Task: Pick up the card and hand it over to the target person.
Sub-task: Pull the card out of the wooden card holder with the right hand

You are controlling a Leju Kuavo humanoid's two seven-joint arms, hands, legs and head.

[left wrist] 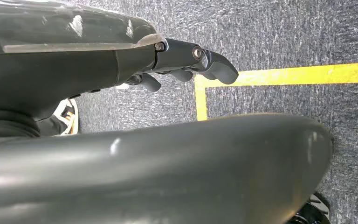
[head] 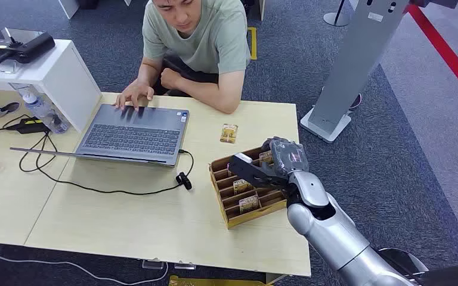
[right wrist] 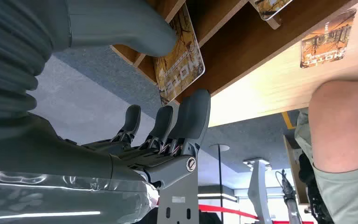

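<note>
A wooden card holder (head: 234,218) stands near the table's right edge with several orange cards (head: 248,203) in its slots. My right hand (head: 277,161) hovers over its far end. In the right wrist view the thumb (right wrist: 135,28) and the straight fingers (right wrist: 191,112) stand apart, one to each side of a slotted card (right wrist: 179,63). One loose card (head: 229,133) lies flat on the table between the holder and the seated person (head: 197,36). My left hand (left wrist: 186,70) hangs over the carpet and holds nothing.
The person's hand rests on an open laptop (head: 134,134). A black cable with a clip (head: 183,179) runs across the table. A white box (head: 53,74) stands at the back left. A grey stand (head: 352,65) rises off the table's right side.
</note>
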